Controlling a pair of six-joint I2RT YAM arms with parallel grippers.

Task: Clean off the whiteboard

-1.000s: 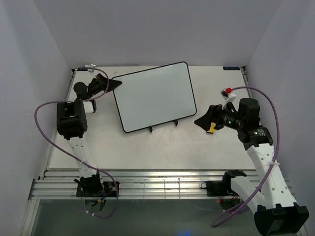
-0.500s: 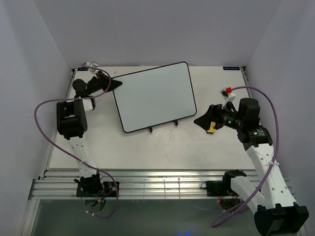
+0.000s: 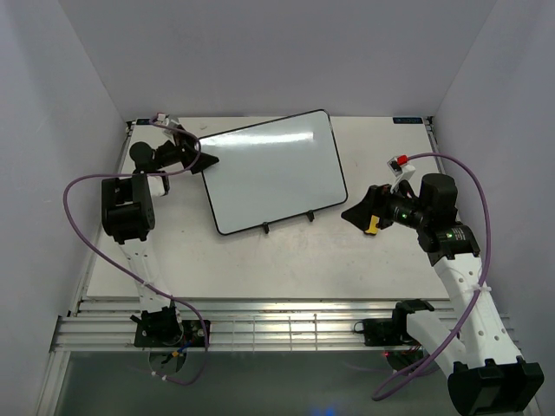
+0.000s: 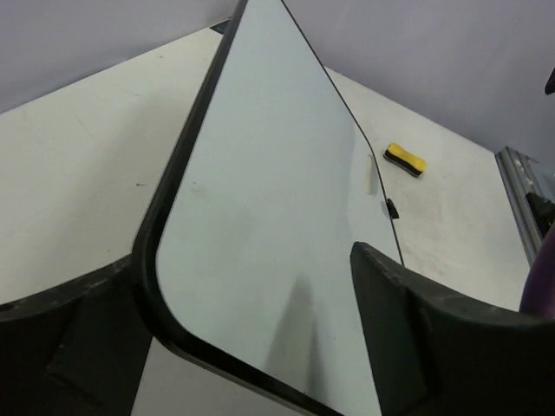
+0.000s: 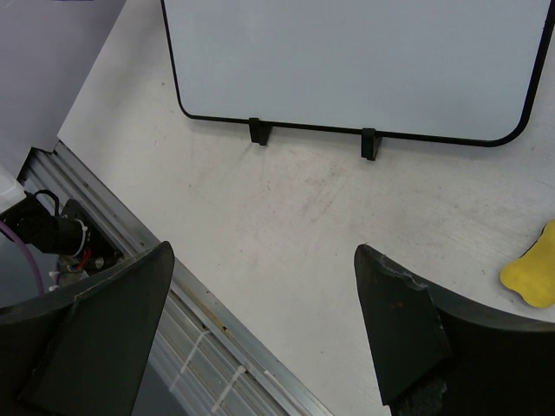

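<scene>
The whiteboard point(image 3: 273, 173) lies tilted on its wire stand in the middle of the table, and its white face shows no writing. My left gripper point(image 3: 205, 153) is open at the board's far-left corner. In the left wrist view that rounded corner of the whiteboard point(image 4: 269, 217) sits between the spread fingers of the left gripper point(image 4: 243, 260), which do not clamp it. My right gripper point(image 3: 357, 214) hangs open over bare table to the right of the board, nothing between its fingers point(image 5: 395, 321). A yellow eraser point(image 3: 372, 225) lies on the table just beside it.
Two black stand feet point(image 5: 257, 130) point(image 5: 370, 143) stick out under the board's near edge. The eraser point(image 4: 405, 159) also shows beyond the board in the left wrist view. An aluminium rail point(image 3: 260, 316) runs along the table's front edge. Purple cables point(image 3: 78, 208) loop off both arms.
The left gripper's jaws have gone from shut at the board's left corner to wide open. The right arm and the eraser have stayed put.
</scene>
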